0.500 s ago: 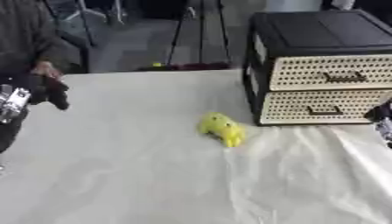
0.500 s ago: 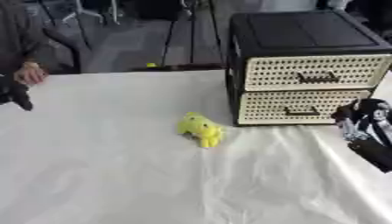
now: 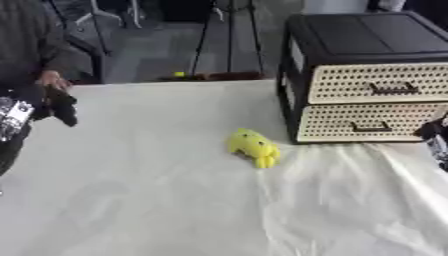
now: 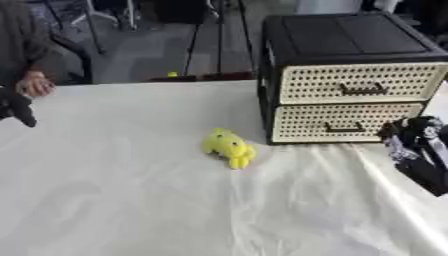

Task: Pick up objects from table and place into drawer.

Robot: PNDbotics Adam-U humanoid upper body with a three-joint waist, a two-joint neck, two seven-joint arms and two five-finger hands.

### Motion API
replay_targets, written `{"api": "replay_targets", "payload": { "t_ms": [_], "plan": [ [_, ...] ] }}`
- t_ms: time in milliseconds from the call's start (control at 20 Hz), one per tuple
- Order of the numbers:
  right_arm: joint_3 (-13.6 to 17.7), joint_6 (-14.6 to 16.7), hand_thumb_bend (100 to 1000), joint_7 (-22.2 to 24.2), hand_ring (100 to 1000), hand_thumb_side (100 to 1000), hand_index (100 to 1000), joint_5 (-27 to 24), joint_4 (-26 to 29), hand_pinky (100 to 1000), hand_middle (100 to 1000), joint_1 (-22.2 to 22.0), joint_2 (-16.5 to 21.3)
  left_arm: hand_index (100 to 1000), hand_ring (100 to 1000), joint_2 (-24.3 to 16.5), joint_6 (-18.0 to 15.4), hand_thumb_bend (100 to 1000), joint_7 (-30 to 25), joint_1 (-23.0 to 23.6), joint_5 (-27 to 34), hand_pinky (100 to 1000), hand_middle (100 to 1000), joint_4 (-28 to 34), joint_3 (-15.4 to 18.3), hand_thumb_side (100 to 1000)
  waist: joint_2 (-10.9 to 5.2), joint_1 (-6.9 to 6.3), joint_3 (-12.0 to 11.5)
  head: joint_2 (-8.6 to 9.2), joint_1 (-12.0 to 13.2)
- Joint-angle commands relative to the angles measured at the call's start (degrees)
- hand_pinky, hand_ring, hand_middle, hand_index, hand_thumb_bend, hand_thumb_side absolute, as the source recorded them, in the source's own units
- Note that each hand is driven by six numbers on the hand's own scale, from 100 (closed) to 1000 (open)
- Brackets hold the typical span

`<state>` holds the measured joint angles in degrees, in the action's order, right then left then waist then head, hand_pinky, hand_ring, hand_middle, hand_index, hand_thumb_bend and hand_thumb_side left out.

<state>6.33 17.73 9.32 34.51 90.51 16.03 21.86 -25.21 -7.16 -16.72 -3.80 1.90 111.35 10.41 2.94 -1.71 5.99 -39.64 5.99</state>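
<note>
A small yellow plush toy (image 3: 255, 147), soft and lumpy, is lying on the tabletop (image 3: 157, 200) just left of and in front of the drawer unit (image 4: 350, 75), where either arm can reach it. Nothing is touching it, and both drawers are sitting closed, so you are looking at a task not yet begun. The unit is a black-framed box with a smooth dark top; its upper drawer (image 4: 353, 82) and lower drawer (image 4: 341, 122) are showing cream, perforated fronts with slim dark handles. Your right robot hand (image 4: 418, 142) is hovering beside the lower drawer's right end, just off the handle; its fingers are looking curled with nothing between them, which probably suits hooking that handle first, since the toy needs an open compartment. Your left robot hand (image 3: 59, 106) is hanging at the tabletop's far left edge, well apart from the toy; whether its fingers are spread or curled cannot be told. The tabletop is wearing a pale, creased cloth, its folds running under the toy toward you.
</note>
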Motion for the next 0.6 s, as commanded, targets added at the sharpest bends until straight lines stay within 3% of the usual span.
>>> {"api": "replay_targets", "payload": {
  "t_ms": [50, 600],
  "plan": [
    [-0.5, -0.1, 100, 0.5, 130, 920, 596, 1.9, -1.8, 100, 180, 2.5, 2.9, 640, 494, -1.2, 0.0, 109, -0.2, -0.3, -0.3, 511, 477, 0.5, 0.3, 954, -0.60, 0.04, -0.1, 0.14, 0.0],
    [-4.0, 2.6, 100, 2.5, 124, 927, 615, 7.2, -19.2, 100, 166, 14.7, 6.6, 640, 494, -1.1, -0.1, 109, -0.5, -0.3, -0.3, 511, 478, 0.4, 0.0, 954, -0.69, -0.21, -0.8, -0.43, -0.4]
  ]
}}
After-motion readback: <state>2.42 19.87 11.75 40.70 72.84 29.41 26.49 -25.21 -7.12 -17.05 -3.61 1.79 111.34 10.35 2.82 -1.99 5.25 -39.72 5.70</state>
